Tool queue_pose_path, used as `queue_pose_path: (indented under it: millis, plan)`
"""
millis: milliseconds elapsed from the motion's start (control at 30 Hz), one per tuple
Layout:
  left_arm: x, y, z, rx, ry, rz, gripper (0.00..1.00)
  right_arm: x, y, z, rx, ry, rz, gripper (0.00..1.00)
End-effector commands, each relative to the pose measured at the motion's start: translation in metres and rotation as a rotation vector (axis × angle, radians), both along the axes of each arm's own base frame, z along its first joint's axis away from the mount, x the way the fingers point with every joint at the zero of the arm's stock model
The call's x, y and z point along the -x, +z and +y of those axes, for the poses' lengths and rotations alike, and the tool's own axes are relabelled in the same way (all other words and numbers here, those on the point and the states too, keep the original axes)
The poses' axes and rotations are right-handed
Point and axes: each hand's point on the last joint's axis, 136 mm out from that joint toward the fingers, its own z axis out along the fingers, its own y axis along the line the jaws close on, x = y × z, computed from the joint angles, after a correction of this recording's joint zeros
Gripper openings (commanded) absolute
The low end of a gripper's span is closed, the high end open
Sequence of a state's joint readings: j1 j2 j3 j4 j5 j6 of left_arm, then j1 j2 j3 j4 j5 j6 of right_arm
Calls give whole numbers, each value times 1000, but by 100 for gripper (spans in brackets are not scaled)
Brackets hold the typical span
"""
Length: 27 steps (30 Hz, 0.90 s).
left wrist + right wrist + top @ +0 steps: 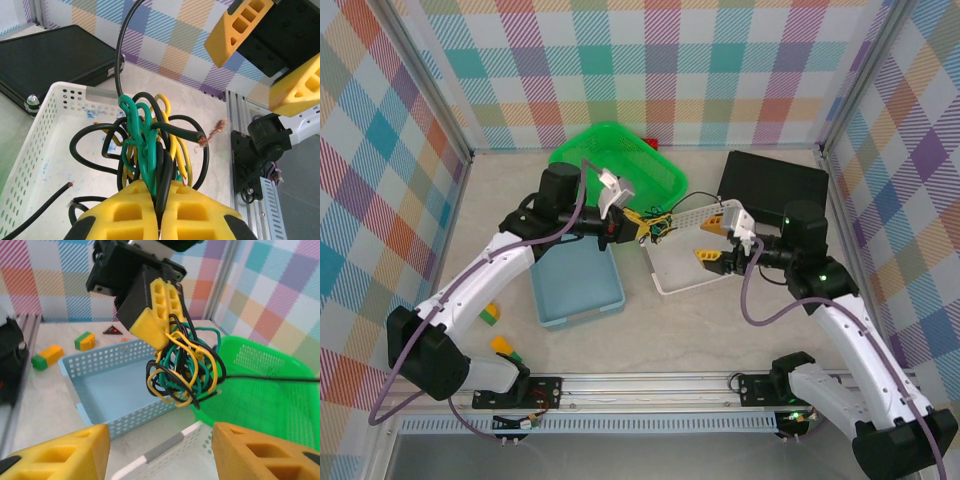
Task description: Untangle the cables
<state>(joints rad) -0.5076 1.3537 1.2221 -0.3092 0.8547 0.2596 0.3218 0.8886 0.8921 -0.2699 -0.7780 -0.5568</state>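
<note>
The left end effector (640,226) is pressed together on the cables (658,222), a light, limp knot hanging over the white basket (682,276) mid-tabletop. The right end effector (712,241) is spread and empty. Probably best to grip the black strand (189,132) near its stray end, though the springy wire may slip.

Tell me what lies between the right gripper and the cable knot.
In the top view, only air above the white tray separates the right gripper from the knot.

A robotics lab cell. Checkered cloth walls (380,150) on aluminium posts (432,88) box in the desk (720,330). The left arm (490,262) and right arm (855,338) are bolted to its metal rail (650,385).
</note>
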Motion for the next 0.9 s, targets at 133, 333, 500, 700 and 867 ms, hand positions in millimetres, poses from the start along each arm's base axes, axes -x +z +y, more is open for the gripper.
queue_pose_path:
  millis: [133, 333, 500, 700, 867]
  plan:
    - [11, 15, -6, 30, -64, -64, 0, -2, -2, 24, 127, 160, -262, 46]
    - [14, 14, -5, 28, -70, -58, 0, -9, -6, 37, 127, 162, -270, 35]
    - [16, 16, -5, 31, -76, -58, 0, -15, -12, 42, 150, 143, -286, 34]
    - [17, 14, -4, 25, -76, -48, 0, -19, -1, 40, 127, 97, -344, 34]
    - [18, 13, -4, 27, -81, -43, 0, -20, -5, 38, 148, 81, -368, 36]
